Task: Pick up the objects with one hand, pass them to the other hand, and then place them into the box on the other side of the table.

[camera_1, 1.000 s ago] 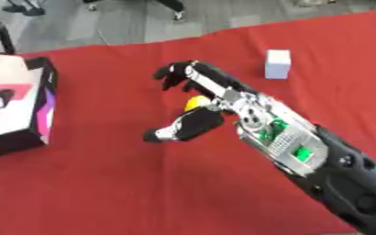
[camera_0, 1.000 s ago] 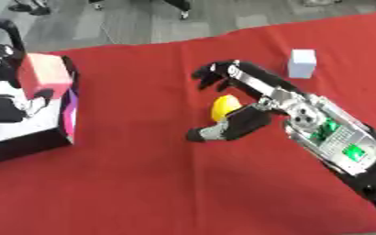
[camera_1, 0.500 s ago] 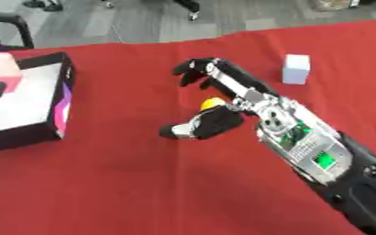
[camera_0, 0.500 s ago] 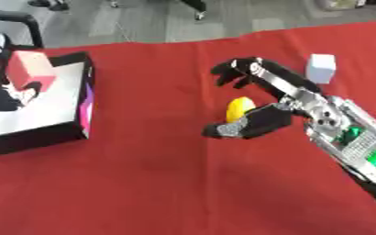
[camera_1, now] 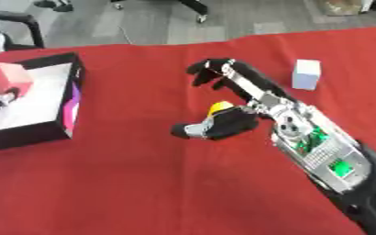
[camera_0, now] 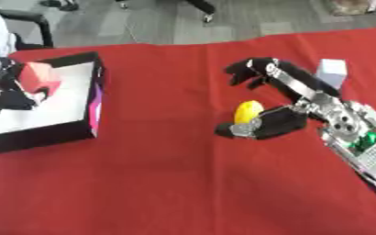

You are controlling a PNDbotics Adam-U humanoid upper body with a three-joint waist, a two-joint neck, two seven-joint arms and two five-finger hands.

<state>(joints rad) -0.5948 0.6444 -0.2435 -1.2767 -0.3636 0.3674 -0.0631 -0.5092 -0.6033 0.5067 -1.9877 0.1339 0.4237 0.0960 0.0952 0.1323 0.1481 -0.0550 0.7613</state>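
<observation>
Left eye view: right hand [camera_0: 284, 108], fingers spread and thumb low, hovers well above a small yellow rounded object [camera_0: 248, 111] on the red tablecloth [camera_0: 167, 174], not yet clenched, apparently positioned for pickup. Right eye view: black open-topped box [camera_1: 32, 131] at far left, the drop-off, sits under a pink cube [camera_1: 9, 78]; white block [camera_1: 306, 74] waits far right; left hand partly in view, gripping the cube.

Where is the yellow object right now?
The yellow object lies mid-table on the red cloth, below the right hand, left of the white block.
</observation>
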